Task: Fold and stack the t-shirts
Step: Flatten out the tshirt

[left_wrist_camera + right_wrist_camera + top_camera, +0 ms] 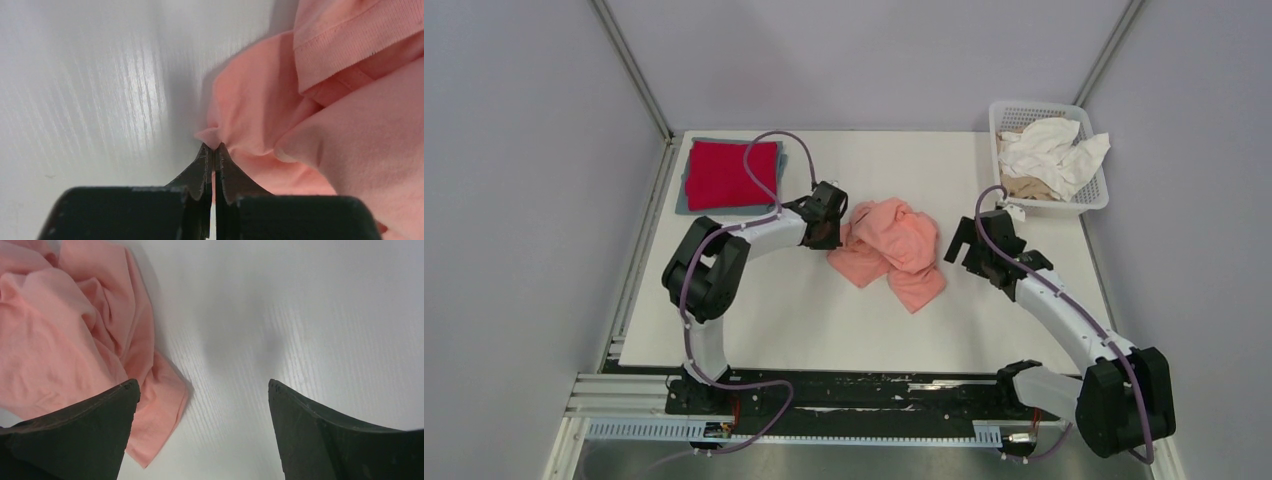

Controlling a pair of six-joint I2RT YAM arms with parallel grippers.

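A crumpled salmon-pink t-shirt (pixel 892 250) lies in the middle of the table. My left gripper (pixel 836 222) sits at its left edge, shut on a pinch of the pink cloth (pixel 212 136). My right gripper (pixel 959 242) is open and empty just right of the shirt, above bare table; the shirt's edge (pixel 75 340) shows beside its left finger (pixel 90 425). A folded red t-shirt (pixel 730 172) lies on a folded grey-blue one (pixel 682 203) at the back left. White and beige shirts (pixel 1049 155) fill the basket.
A white plastic lattice basket (pixel 1096 197) stands at the back right corner of the white table (pixel 804 320). Grey walls enclose the table on the left, back and right.
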